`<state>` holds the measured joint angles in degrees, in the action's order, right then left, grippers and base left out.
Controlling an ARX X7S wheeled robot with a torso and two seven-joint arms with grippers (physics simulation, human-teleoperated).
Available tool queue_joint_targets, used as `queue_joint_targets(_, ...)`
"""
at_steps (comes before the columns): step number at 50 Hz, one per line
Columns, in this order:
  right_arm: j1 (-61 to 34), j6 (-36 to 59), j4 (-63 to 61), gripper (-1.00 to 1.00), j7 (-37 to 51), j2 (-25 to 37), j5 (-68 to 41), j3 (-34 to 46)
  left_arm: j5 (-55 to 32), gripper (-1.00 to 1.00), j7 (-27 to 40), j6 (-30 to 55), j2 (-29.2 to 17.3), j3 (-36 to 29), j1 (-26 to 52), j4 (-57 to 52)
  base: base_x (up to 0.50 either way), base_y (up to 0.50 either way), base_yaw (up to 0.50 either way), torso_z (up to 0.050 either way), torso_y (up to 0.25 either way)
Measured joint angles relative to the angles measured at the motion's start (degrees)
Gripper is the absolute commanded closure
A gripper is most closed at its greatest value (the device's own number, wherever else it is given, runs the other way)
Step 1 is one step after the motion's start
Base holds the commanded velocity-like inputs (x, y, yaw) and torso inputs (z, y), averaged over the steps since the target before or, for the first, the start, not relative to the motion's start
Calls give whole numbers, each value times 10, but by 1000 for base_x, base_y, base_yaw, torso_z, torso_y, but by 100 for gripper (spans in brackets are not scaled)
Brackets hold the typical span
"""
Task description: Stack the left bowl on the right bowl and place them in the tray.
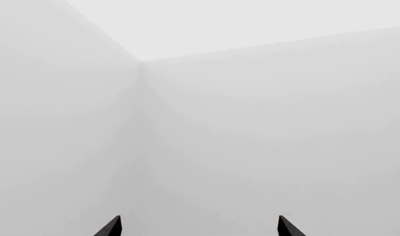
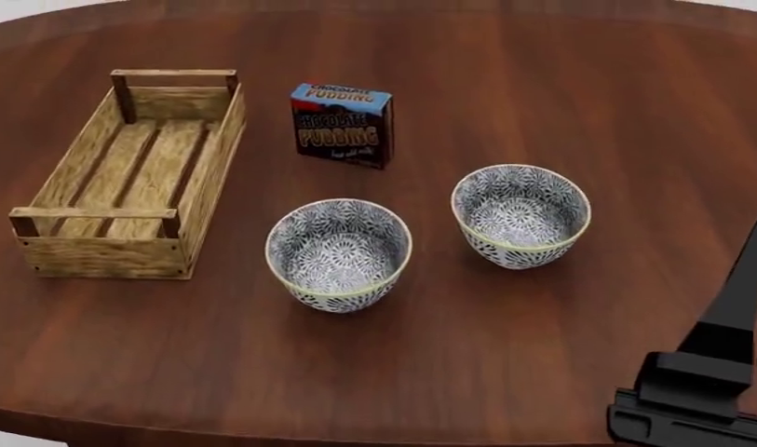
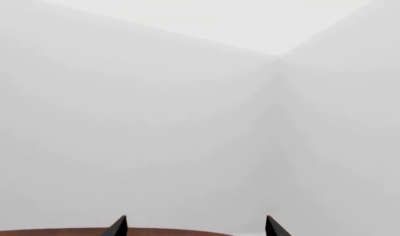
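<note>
In the head view two patterned bowls stand upright on the dark wood table. The left bowl is nearer the front; the right bowl is a little farther back. The tray, a light-wood slatted crate, lies at the left, empty. My left gripper is open, faces bare grey walls, and is out of the head view. My right gripper is open and empty, looking over the table's edge. Part of my right arm shows at the lower right.
A blue-and-brown chocolate pudding box stands upright behind the left bowl, to the right of the tray's far end. The table's front edge runs along the bottom of the head view.
</note>
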<state>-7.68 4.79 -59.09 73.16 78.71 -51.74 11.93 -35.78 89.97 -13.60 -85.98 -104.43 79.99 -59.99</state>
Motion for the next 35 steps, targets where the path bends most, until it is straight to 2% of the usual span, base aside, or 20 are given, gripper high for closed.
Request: queue_joint_targets(35, -65, 29, 0, -100, -14, -20, -5, 43, -17, -100, 0, 7, 9, -76, 97, 0, 330, 249, 0, 0, 1)
